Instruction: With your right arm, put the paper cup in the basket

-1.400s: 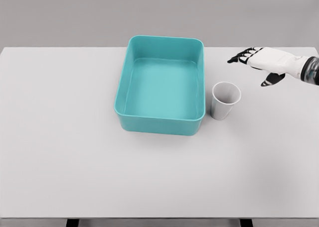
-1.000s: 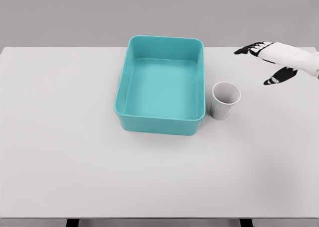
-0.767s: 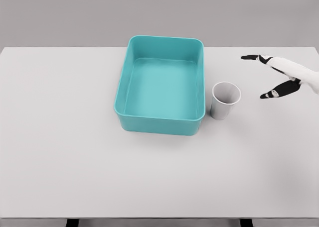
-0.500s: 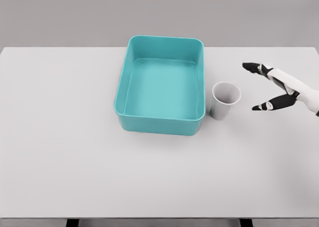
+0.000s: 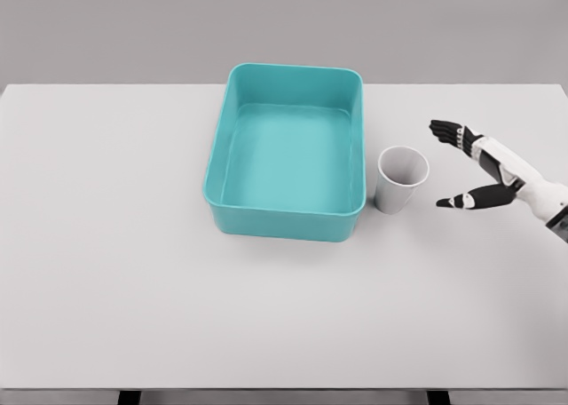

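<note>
In the head view, we are bringing our right hand [image 5: 484, 170] in from the right edge, low over the counter [image 5: 106, 272], with the fingers [image 5: 446, 128] spread wide and the thumb [image 5: 461, 200] held apart below them, so the hand is forming an open cradle and gripping nothing. The white paper cup [image 5: 402, 179] is standing upright just off the fingertips, on the side the open palm is facing, near the hand but not touching it. Beyond the cup, farther from the hand, the teal basket [image 5: 289, 211] is sitting with its long wall just beside the cup; we cannot tell whether the two are touching. The basket is holding nothing. Our left arm is not showing anywhere in this view.

We are judging the task to be in its approach step: nothing is grasped yet, and closing on the cup, lifting it over the basket's near wall and letting it go inside are all still ahead of us.

Against the earlier frames, our hand is sitting lower and closer to the cup, having dropped from a flat pose up near the far side of the counter and turned so the thumb and fingers are now bracketing the cup's height. The cup and basket are standing where they were.
</note>
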You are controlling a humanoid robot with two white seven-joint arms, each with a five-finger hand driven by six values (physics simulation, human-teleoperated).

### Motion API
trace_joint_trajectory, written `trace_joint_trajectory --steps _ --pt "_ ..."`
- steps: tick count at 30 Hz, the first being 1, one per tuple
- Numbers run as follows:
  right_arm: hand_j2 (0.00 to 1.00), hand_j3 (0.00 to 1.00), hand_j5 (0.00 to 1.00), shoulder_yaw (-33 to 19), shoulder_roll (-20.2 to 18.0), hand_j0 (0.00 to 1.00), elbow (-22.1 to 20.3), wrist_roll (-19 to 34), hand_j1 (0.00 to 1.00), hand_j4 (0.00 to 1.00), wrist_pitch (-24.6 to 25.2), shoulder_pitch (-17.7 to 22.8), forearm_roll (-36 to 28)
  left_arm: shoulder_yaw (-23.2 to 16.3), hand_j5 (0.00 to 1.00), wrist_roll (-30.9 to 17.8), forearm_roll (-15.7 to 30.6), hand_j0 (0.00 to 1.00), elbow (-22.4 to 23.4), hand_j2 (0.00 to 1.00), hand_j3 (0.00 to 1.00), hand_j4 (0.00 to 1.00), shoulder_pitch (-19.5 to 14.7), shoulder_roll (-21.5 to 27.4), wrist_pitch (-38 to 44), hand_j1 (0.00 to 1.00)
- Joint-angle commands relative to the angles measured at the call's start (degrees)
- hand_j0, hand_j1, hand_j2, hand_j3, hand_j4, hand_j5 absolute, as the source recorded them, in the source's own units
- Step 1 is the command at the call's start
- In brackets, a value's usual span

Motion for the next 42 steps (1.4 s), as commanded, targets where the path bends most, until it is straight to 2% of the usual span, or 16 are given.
trace_joint_trajectory --steps 1,5,10,42 --pt "1.0 1.0 1.0 -1.57 0.99 1.0 -0.09 -0.06 1.0 1.0 0.05 0.0 -0.58 0.0 1.0 -0.01 0.0 1.0 0.01 1.0 1.0 1.0 0.0 0.0 0.0 1.0" --pt "1.0 1.0 1.0 -2.18 2.57 1.0 -0.09 -0.06 1.0 1.0 0.05 1.67 -1.9 0.0 1.0 -0.01 0.0 1.0 0.01 1.0 1.0 1.0 0.0 0.0 0.0 1.0" --pt "1.0 1.0 1.0 -2.27 4.41 1.0 -0.62 -2.52 1.0 1.0 0.05 3.78 -2.17 0.0 1.0 -0.01 0.0 1.0 0.01 1.0 1.0 1.0 0.0 0.0 0.0 1.0" --pt "1.0 1.0 1.0 -2.62 9.95 1.0 -0.53 -3.4 1.0 1.0 0.05 4.75 -2.52 0.0 1.0 -0.01 0.0 1.0 0.01 1.0 1.0 1.0 0.0 0.0 0.0 1.0"
